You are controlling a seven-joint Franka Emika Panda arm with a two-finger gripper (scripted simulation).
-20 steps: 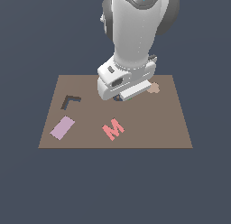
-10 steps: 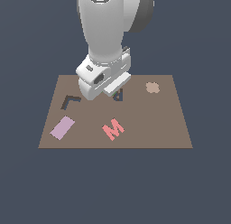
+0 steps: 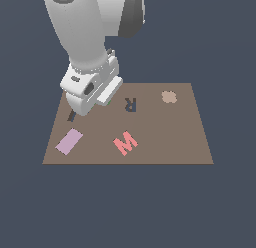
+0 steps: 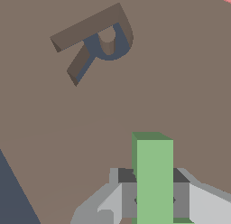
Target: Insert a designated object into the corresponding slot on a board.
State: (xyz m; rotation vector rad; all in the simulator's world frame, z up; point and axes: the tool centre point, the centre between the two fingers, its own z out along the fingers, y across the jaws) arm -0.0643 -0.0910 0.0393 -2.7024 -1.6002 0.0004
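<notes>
Light: even, flat, soft.
Shadows: none cast on board (image 3: 165, 137).
Glare: none.
Focus: sharp, both views.

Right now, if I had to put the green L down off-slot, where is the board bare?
Bare board runs between the M and the exterior view's right edge, below the tan piece. It's crowded around the gripper, over the slot beside the lilac rectangle.

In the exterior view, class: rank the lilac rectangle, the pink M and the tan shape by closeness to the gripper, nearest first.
1. Lilac rectangle: nearest to the gripper, near the board's front corner on the exterior view's left.
2. Pink M: mid-board, near the front edge.
3. Tan shape: farthest, by the back edge on the exterior view's right.
</notes>
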